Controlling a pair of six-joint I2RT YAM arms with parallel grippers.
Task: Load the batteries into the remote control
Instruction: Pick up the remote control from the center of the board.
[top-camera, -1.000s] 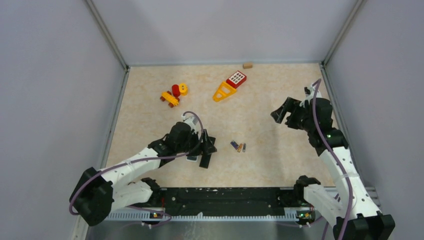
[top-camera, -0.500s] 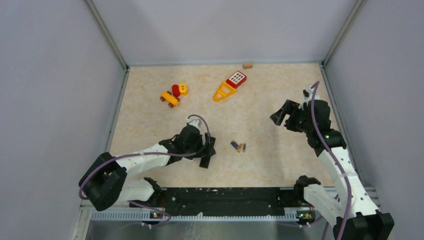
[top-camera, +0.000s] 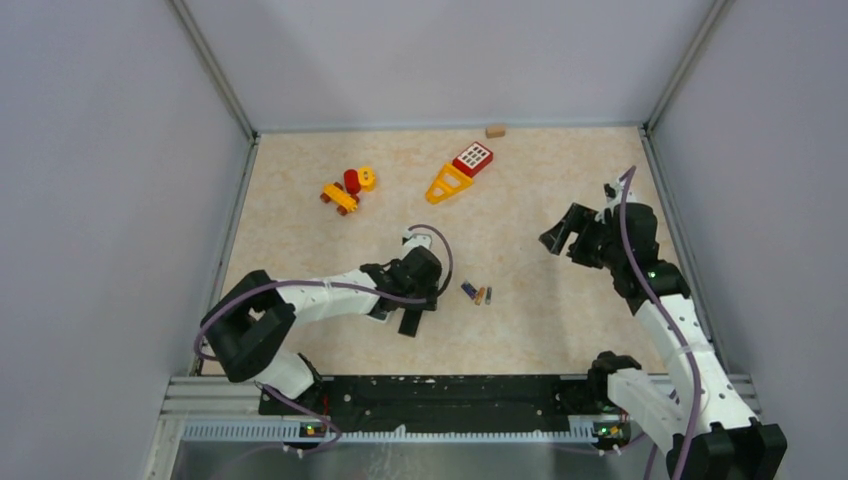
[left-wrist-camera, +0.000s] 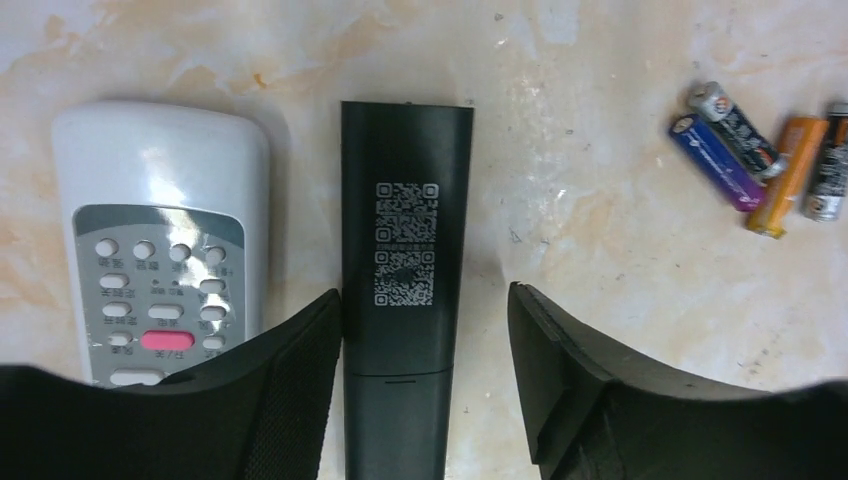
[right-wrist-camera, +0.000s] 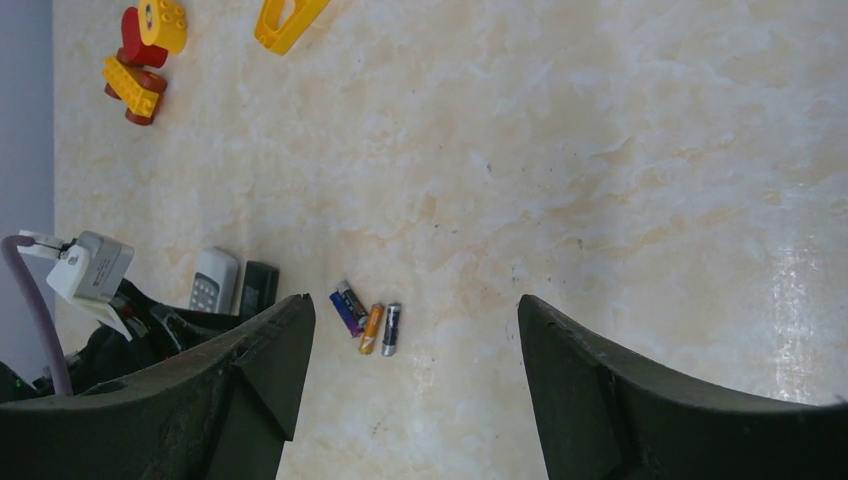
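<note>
Jaws of the left gripper (left-wrist-camera: 423, 300) stand spread astride the black remote (left-wrist-camera: 405, 170), which lies back-up on the table (right-wrist-camera: 650, 150) just beside a white remote (left-wrist-camera: 160, 190); the batteries (left-wrist-camera: 745, 160) lie loose in a small cluster near it, to its right; the right gripper (right-wrist-camera: 415, 310) hangs above the table, jaws wide apart, holding nothing.

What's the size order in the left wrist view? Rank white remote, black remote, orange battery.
1. White remote and black remote: unsure, both partly hidden behind the fingers.
2. Orange battery, clearly smallest.
</note>
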